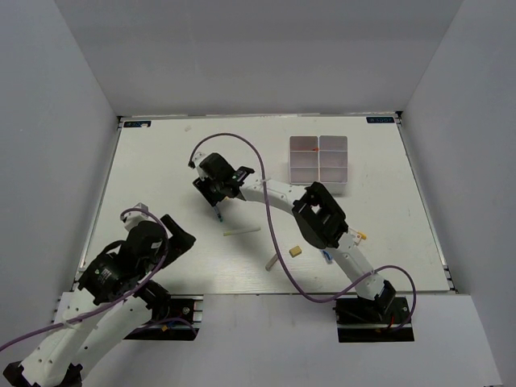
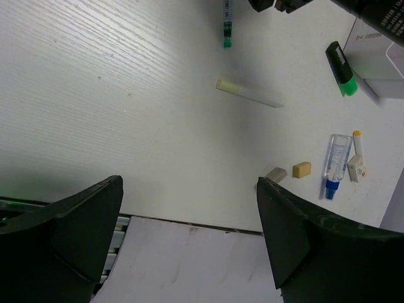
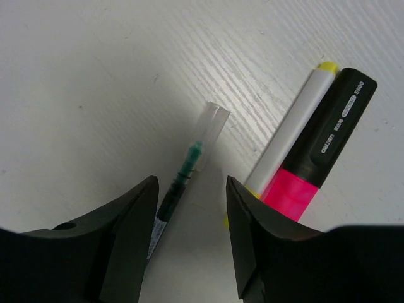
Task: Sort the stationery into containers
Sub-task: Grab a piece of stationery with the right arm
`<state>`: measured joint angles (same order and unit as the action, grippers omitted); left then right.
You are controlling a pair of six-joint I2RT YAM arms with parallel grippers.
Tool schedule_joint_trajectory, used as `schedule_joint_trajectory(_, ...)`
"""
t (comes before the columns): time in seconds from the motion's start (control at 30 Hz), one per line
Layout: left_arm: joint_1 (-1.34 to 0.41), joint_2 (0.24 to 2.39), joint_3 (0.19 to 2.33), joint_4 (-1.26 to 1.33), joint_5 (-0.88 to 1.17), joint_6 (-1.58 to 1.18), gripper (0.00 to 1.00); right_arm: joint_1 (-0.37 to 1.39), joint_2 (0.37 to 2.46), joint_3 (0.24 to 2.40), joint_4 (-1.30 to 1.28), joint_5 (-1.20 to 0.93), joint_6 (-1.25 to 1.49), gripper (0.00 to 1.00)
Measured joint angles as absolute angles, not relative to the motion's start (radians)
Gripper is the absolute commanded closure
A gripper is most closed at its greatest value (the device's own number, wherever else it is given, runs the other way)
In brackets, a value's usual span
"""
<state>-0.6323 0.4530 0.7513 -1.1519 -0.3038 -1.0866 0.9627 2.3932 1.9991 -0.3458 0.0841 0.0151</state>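
My right gripper (image 3: 189,184) is open and low over the table, reaching left of the middle. A thin green-tipped pen (image 3: 182,177) lies between its fingers, close to the left one. A black marker with a pink end (image 3: 315,164) and a white stick with a yellow tip (image 3: 291,123) lie just right of the right finger. My left gripper (image 2: 189,186) is open and empty near the front edge (image 1: 181,235). The white four-compartment box (image 1: 319,165) stands at the back, right of the middle.
A pale stick (image 2: 249,93), a green-ended black marker (image 2: 341,68), a blue-tipped clear tube (image 2: 336,165), a tan eraser (image 2: 302,169), a grey eraser (image 2: 276,175) and a white eraser (image 2: 357,169) lie on the table. The right arm (image 1: 322,218) spans the middle.
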Motion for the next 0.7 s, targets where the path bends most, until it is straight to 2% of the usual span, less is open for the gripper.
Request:
schedule_joint_trajectory(0.23, -0.632, 0.463, 0.751, -1.15, -0.287, -1.09, 0.04, 0.968, 2.423, 2.007, -0.318, 0.125, 0.016, 0.46)
schedule_joint_trajectory(0.47, -0.632, 0.474, 0.752, -1.148, -0.276, -1.09, 0.04, 0.971, 2.436, 2.007, -0.318, 0.083, 0.022, 0.53)
schedule_joint_trajectory(0.6, -0.632, 0.474, 0.752, -1.147, -0.274, -1.09, 0.04, 0.972, 2.437, 2.003, -0.315, 0.083, 0.02, 0.59)
schedule_joint_trajectory(0.7, -0.632, 0.467, 0.753, -1.147, -0.274, -1.09, 0.04, 0.971, 2.436, 1.995, -0.304, 0.076, 0.017, 0.72)
